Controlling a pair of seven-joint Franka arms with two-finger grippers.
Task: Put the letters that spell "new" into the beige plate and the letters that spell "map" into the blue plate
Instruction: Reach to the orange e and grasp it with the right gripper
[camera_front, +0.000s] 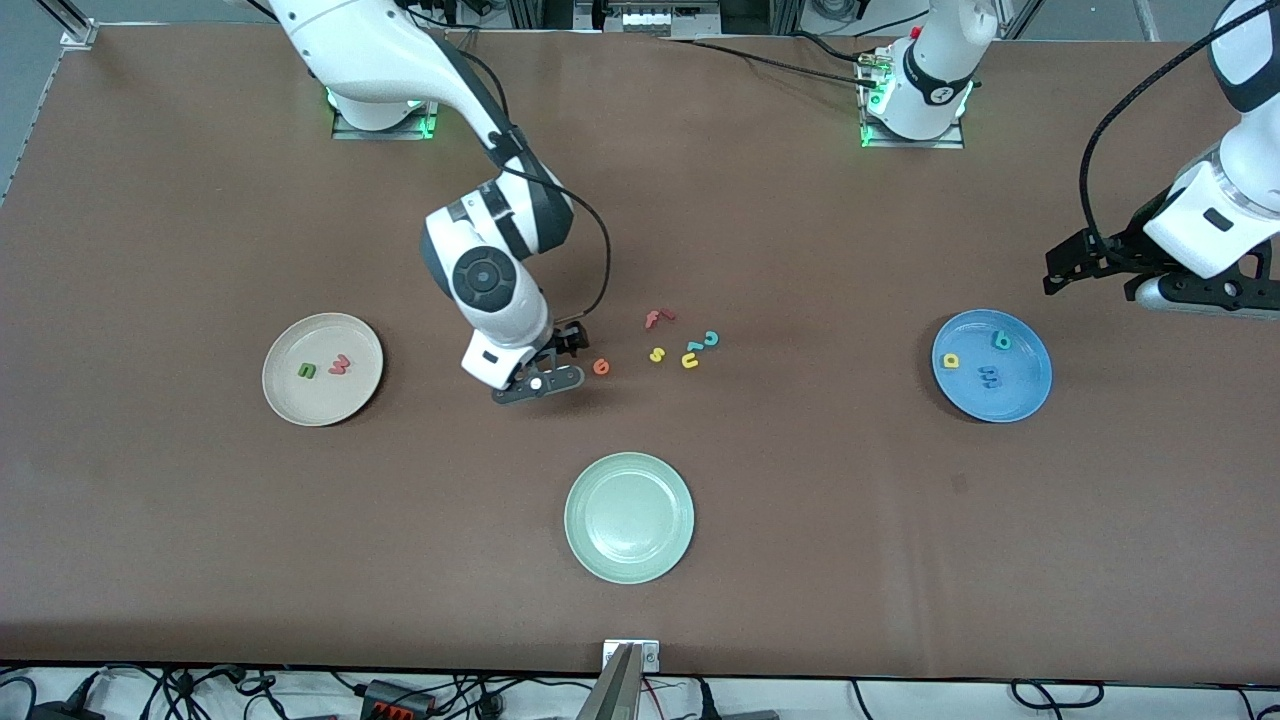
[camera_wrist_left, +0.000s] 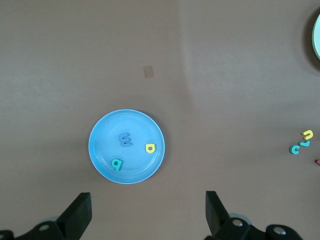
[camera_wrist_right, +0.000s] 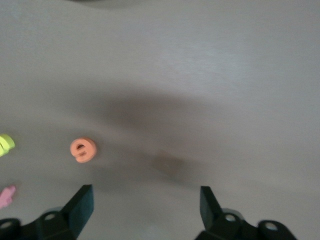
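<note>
The beige plate (camera_front: 322, 402) lies toward the right arm's end of the table and holds the green "n" (camera_front: 307, 370) and the red-pink "w" (camera_front: 340, 364). Mid-table, the orange "e" (camera_front: 601, 366) (camera_wrist_right: 83, 150) lies on the bare surface. My right gripper (camera_front: 545, 368) (camera_wrist_right: 145, 205) hovers low just beside it, open and empty, with the "e" outside its fingers. The blue plate (camera_front: 1022, 388) (camera_wrist_left: 102, 137) holds the blue "m" (camera_front: 990, 377) (camera_wrist_left: 125, 140), the yellow "a" (camera_front: 950, 360) (camera_wrist_left: 150, 148) and the teal "b" (camera_front: 1001, 340) (camera_wrist_left: 116, 163). My left gripper (camera_front: 1195, 292) (camera_wrist_left: 147, 215) waits open, raised beside the blue plate.
Close to the "e" lie a red "f" (camera_front: 657, 318), a yellow "s" (camera_front: 657, 354), a yellow "u" (camera_front: 690, 360) and a teal "c" (camera_front: 710, 340). A pale green plate (camera_front: 629, 560) sits nearer the front camera, mid-table.
</note>
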